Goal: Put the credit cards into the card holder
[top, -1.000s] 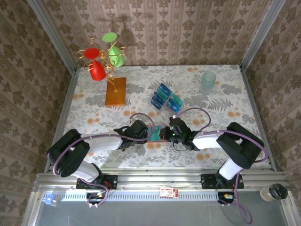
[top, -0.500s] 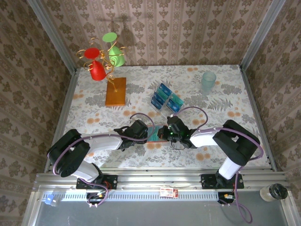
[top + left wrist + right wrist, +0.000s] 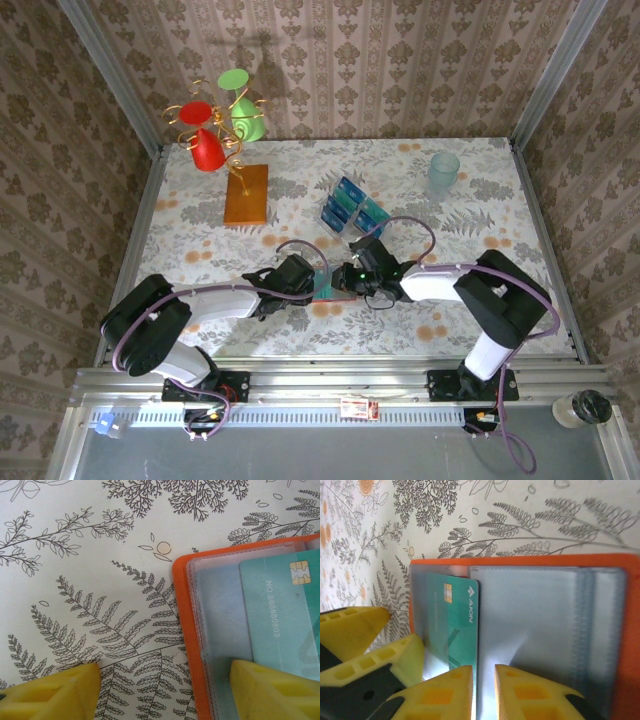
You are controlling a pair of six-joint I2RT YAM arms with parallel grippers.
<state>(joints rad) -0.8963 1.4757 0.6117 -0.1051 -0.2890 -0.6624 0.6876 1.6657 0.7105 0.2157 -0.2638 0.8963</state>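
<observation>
The table [image 3: 480,255] is covered with a pale cloth printed with grey ferns and orange flowers. Brown patterned wallpaper [image 3: 400,60] lines the three sides, with a metal post [image 3: 110,75] in each back corner and a metal rail [image 3: 330,375] along the near edge.

There are two arms, one card holder, one clear rack of credit cards, one cup and one ornament. The ornament [image 3: 222,120] is a gold wire stand carrying one red and one green shape, and it sits on an orange-brown board [image 3: 246,195] at the back left. The pale green cup [image 3: 444,174] stands upright at the back right. The credit cards [image 3: 350,208], blue and teal, overlap near the middle of the table; at least four show, but I cannot tell the exact count.

The card holder [image 3: 545,560] lies open and flat near the front, between the two grippers, clear pockets up. One teal card [image 3: 455,625] lies over its end pocket.

The left gripper [image 3: 161,690] is spread wide and grasps nothing. One finger is over the bare cloth and the other over the holder's clear pocket, straddling its orange edge. The right gripper [image 3: 484,690] hangs over the holder beside the teal card's long edge, its fingers drawn almost together with a thin slit between them. I cannot tell whether they pinch the card.
</observation>
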